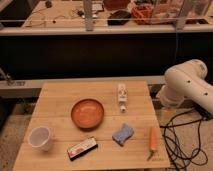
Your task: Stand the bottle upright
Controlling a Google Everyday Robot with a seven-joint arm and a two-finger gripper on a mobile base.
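We are looking at the white arm [187,85] sitting off the right side of the wooden table [55,100], its smooth, rounded shells bending beside the table's far right corner. We cannot make out the gripper, so we cannot tell how it is set, but it is not touching anything on the table. Nothing of the arm is reaching over the tabletop. The bottle [122,95] is lying on its side on the far right part of the table, a small slim white plastic thing running from the far edge toward us, with its narrower end pointing our way. It is resting apart from everything else, just to the right of and beyond the bowl [87,113], which is sitting round and shallow, orange-brown and slightly glossy, near the middle of the boards. A white cup [40,137] is standing upright at the near left corner. A flat rectangular case [82,148], black with red, is lying tilted near the front edge. To its right a blue sponge [123,133] with a wavy outline is resting flat, and an orange carrot [153,140] is lying along the right edge, its dark stem end nearest us. Black cables [182,140] are looping on the floor under the arm.
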